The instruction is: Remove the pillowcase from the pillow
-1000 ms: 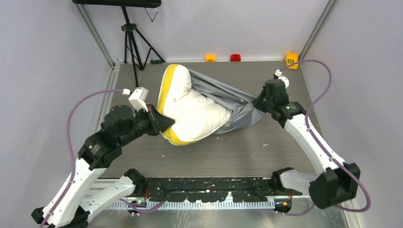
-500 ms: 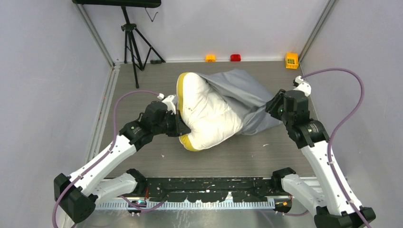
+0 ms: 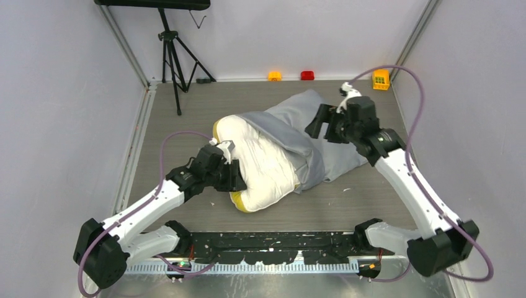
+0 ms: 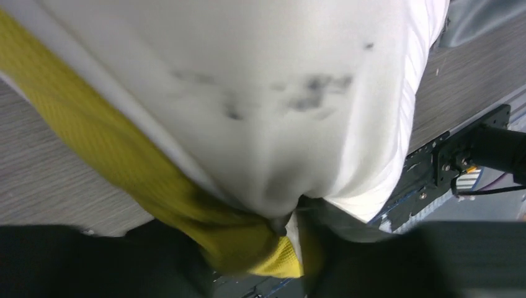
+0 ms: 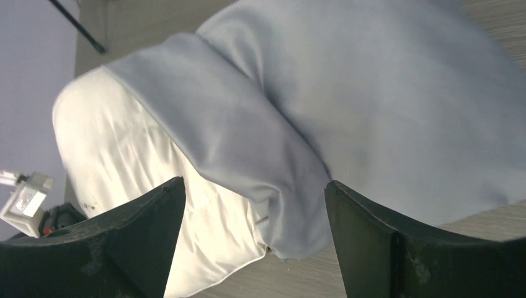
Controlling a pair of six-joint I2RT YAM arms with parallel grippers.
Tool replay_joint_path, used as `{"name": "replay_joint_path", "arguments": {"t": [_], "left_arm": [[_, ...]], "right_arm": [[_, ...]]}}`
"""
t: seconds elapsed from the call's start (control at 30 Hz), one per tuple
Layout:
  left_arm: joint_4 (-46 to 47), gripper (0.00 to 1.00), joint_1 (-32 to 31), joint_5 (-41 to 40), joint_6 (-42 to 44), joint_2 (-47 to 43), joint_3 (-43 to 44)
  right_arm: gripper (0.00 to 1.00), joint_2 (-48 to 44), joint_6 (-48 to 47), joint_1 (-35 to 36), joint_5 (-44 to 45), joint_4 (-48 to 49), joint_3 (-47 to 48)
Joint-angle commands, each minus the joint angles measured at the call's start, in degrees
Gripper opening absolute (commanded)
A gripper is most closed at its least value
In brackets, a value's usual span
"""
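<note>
The pillow point(image 3: 267, 164), white on top with a yellow edge, lies across the middle of the table. The grey-blue pillowcase point(image 3: 298, 121) covers its far right part and trails slack to the right. My left gripper point(image 3: 239, 180) is at the pillow's near left corner. In the left wrist view the yellow and white pillow point(image 4: 248, 93) corner is bunched between my left gripper's point(image 4: 267, 248) blurred dark fingers. My right gripper point(image 3: 313, 124) hovers open over the pillowcase point(image 5: 372, 93), holding nothing. The pillow point(image 5: 124, 143) and the case's folded edge show below my right gripper point(image 5: 254, 183).
A black tripod point(image 3: 170, 49) stands at the back left. Orange point(image 3: 274, 76), red point(image 3: 307, 75) and yellow point(image 3: 380, 78) blocks sit along the back wall. A black rail point(image 3: 273, 239) runs along the near edge. Walls close in on both sides.
My right gripper let go of the pillowcase, opened and swung left over it. The case fell slack. The pillow dropped flatter and nearer, with my left arm following it down.
</note>
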Motion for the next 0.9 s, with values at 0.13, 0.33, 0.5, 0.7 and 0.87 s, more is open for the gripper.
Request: {"name": "replay_joint_path", "arguments": {"t": [0.13,0.33,0.5,0.7,0.87], "left_arm": [[-0.52,0.90,0.24,-12.46,-4.43,-16.02,-2.11],[-3.88,1.00,5.39,-13.51,-6.45,-13.51,2.34],[1.06,1.00,17.59,-3.64,-8.06,-6.10,2.40],[10.84,1.00,22.95,2.96,-9.68,2.09,1.25],[17.38,0.98,23.15,5.65,-10.24,8.55,1.84]], "right_arm": [[0.88,16.01,-8.71,13.62,2.81,1.34,11.76],[0.88,28.58,-13.32,19.40,3.01,3.40,19.91],[0.88,38.03,-17.25,23.00,4.67,3.11,26.51],[0.88,46.21,-19.05,25.64,10.62,3.36,30.85],[0.88,50.06,-19.08,26.12,12.89,4.80,32.15]]}}
